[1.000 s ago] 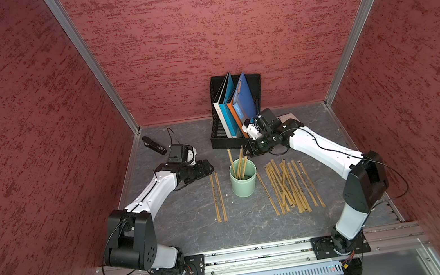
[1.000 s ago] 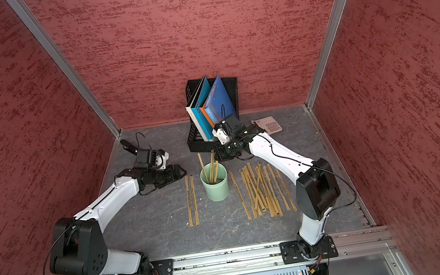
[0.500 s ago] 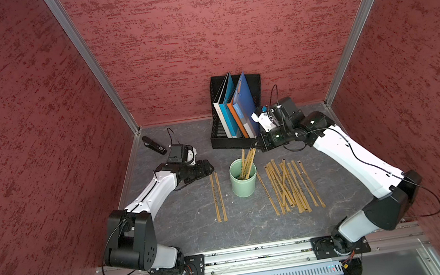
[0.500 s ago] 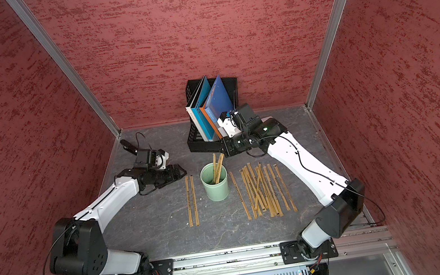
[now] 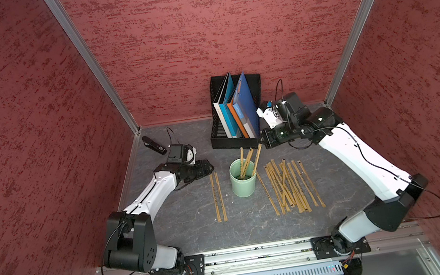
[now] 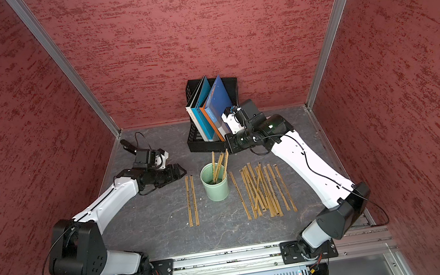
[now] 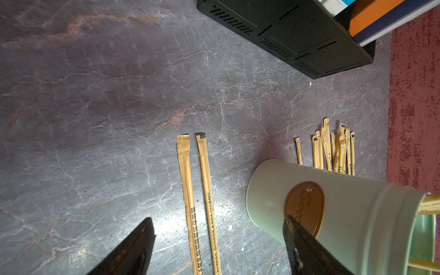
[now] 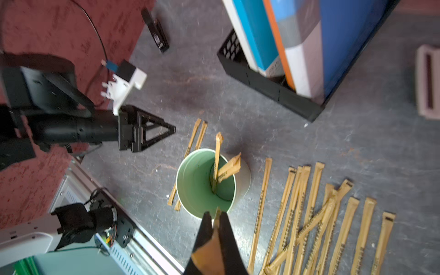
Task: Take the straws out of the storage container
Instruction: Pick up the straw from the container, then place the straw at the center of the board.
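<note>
the straws (image 7: 187,181) wear matt tan paper with crimped, ribbed ends and dark print. the storage container (image 7: 352,214) looks like smooth painted metal, satin mint green, with a brown leather-like oval label (image 7: 306,204). the worktop (image 7: 95,119) is dark grey, stone-veined, faintly shiny. the file holder (image 7: 297,31) is matt black with slotted sides, its folders (image 8: 345,35) glossy. the walls (image 5: 196,29) are rough, red and plaster-like. the arm shells (image 5: 155,189) are glossy white plastic. the frame posts (image 5: 88,60) are brushed metal.

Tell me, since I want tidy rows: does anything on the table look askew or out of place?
In the larger pile of straws beside the cup, one straw lies slanted across its neighbours instead of parallel. The pair on the cup's other side lies straight.
</note>
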`<move>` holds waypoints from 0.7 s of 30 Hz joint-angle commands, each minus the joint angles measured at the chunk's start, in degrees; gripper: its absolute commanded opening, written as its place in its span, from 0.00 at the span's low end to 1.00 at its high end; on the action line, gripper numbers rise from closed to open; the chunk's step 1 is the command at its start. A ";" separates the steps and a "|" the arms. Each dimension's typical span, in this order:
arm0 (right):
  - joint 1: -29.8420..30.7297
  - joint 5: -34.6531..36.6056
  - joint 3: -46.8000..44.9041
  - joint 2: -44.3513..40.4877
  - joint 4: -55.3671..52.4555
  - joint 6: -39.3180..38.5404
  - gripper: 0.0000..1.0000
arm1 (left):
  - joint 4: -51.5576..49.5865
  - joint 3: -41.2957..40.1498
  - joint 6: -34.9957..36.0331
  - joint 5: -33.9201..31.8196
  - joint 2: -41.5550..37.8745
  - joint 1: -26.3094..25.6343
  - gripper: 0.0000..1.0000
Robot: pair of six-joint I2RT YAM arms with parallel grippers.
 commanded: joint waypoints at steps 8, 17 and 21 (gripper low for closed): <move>0.15 7.80 24.32 2.93 -20.58 -3.25 0.04 | 2.24 -0.53 -0.73 1.24 -1.32 0.25 0.85; -0.87 11.55 28.97 9.92 -35.36 -3.00 0.01 | 3.29 -1.50 -0.90 1.68 -1.41 0.25 0.85; -2.60 9.80 23.61 10.47 -34.11 -3.47 0.01 | 3.55 -1.72 -0.81 1.81 -1.16 0.34 0.85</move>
